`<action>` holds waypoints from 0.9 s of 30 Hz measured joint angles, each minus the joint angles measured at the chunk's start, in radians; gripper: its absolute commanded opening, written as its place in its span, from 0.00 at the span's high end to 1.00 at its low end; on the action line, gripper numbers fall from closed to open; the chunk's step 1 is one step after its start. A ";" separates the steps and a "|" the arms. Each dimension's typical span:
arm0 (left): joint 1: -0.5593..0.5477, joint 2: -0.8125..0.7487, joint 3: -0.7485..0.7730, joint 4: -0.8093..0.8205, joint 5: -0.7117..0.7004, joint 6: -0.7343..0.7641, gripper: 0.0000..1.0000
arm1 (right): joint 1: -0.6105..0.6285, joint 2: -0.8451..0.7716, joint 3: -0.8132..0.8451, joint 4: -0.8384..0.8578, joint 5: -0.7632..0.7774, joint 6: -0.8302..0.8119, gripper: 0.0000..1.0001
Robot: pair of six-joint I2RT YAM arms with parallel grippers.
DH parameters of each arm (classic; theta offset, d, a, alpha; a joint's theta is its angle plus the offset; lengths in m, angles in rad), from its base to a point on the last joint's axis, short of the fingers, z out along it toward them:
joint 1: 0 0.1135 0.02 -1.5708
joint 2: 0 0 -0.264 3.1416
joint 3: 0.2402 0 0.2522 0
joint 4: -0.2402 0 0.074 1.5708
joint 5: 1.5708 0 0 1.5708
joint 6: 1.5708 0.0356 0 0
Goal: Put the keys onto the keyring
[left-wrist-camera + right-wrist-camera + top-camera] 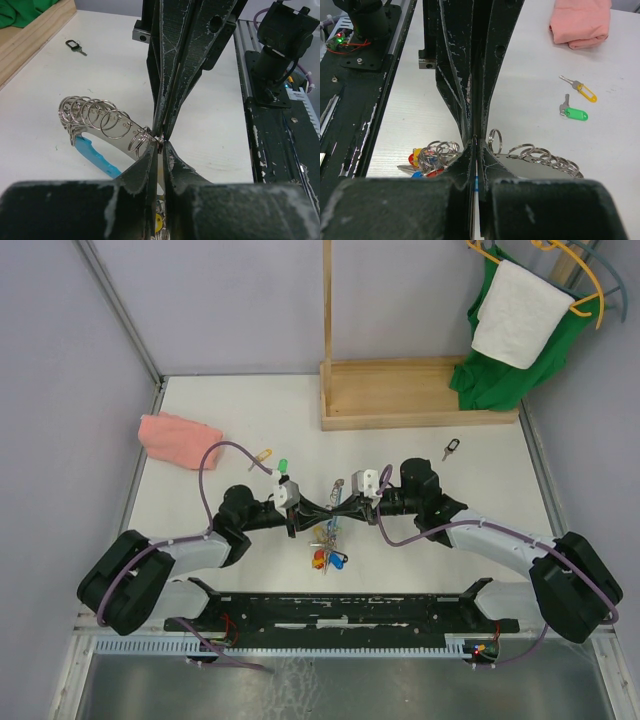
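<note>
Left jaws clenched on the keyring band. Right jaws clenched tip to tip against them, apparently on the same band. Green key and yellow key lie loose on the table, well apart from both jaws. Risk: opposed pulls could twist the thin band free and drop it.

Keyring mid-table, three keys scattered beyond

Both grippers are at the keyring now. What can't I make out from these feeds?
Left wrist: where the keyring enters the left gripper, fingers cover it.
Right wrist: same at the right gripper; coloured tags partly behind a finger.
Top view: keyring's middle hidden by both grippers; black key too small for detail.
</note>
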 measured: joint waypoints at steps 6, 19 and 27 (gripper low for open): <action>0.003 0.010 0.001 0.012 0.018 -0.023 0.97 | 0.000 0.006 0.006 -0.006 0.001 0.009 0.87; 0.003 -0.126 0.009 -0.261 -0.085 0.124 0.97 | 0.003 -0.070 0.144 -0.262 0.194 0.114 0.35; 0.003 -0.192 0.004 -0.327 -0.183 0.220 0.97 | 0.002 -0.073 0.368 -0.615 0.509 0.270 0.00</action>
